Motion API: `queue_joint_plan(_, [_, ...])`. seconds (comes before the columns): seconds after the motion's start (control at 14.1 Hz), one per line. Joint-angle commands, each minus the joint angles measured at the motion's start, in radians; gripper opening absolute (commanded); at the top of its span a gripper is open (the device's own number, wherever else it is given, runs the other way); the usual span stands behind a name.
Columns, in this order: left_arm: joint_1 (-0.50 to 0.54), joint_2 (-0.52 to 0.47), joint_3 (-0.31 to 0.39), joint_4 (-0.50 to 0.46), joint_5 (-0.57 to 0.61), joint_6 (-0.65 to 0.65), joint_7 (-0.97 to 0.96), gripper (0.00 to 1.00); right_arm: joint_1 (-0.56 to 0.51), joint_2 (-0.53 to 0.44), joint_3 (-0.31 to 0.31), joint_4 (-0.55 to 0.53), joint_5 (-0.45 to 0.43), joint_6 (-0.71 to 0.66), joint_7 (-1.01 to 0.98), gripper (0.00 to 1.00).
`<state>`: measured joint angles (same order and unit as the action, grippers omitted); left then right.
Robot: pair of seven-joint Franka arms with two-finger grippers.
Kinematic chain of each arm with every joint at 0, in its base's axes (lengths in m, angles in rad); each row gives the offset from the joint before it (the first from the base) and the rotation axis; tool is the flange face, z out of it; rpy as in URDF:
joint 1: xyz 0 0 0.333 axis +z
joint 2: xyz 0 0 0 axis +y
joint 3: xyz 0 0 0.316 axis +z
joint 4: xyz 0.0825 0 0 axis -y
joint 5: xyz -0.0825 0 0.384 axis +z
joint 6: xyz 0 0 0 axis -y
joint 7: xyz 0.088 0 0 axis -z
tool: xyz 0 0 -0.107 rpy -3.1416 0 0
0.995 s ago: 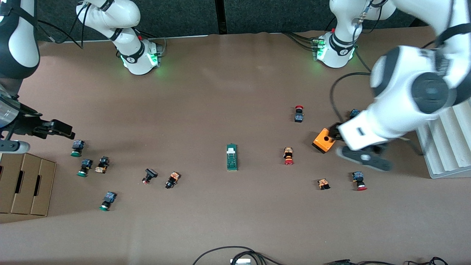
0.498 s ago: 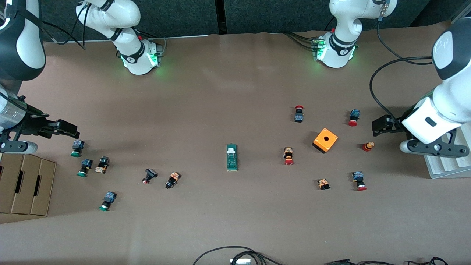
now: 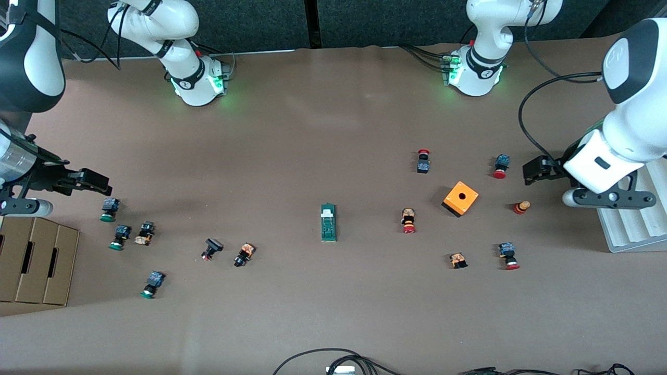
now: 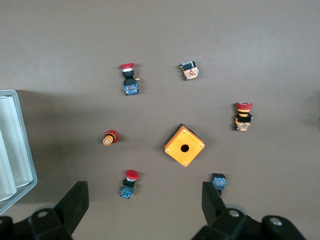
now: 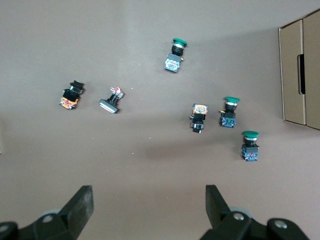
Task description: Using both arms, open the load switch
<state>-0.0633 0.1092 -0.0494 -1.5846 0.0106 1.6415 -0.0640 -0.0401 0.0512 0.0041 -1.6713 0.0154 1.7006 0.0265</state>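
The load switch [image 3: 328,222], a slim green block with a white sliding piece at the end farther from the front camera, lies flat in the middle of the table, and nothing touches it. It does not show in either wrist view. My left gripper [image 3: 536,169] [image 4: 144,192] hangs open and empty over the left arm's end of the table, above a red-capped push-button [image 4: 129,182] and close to the orange cube [image 3: 460,198]. My right gripper [image 3: 96,181] [image 5: 148,196] is open and empty over bare table at the right arm's end, near green-capped push-buttons [image 5: 250,146].
Small push-buttons [image 3: 409,221] are scattered on both sides of the switch. A cardboard box [image 3: 36,260] sits at the right arm's end and a white ribbed tray [image 3: 633,219] at the left arm's end. Cables [image 3: 333,359] lie at the edge nearest the front camera.
The left arm has swung away from over the orange cube toward the white tray, uncovering two small red buttons. The right gripper has shifted only slightly. The switch has not moved.
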Motion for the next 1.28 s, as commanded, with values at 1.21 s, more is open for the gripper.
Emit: queue_joint_plan(1.21, [0.019,-0.137,0.049,-0.166,-0.004,0.026,-0.019,1.0,-0.003,-0.001,-0.004,0.028,0.046,-0.029,0.001,1.0])
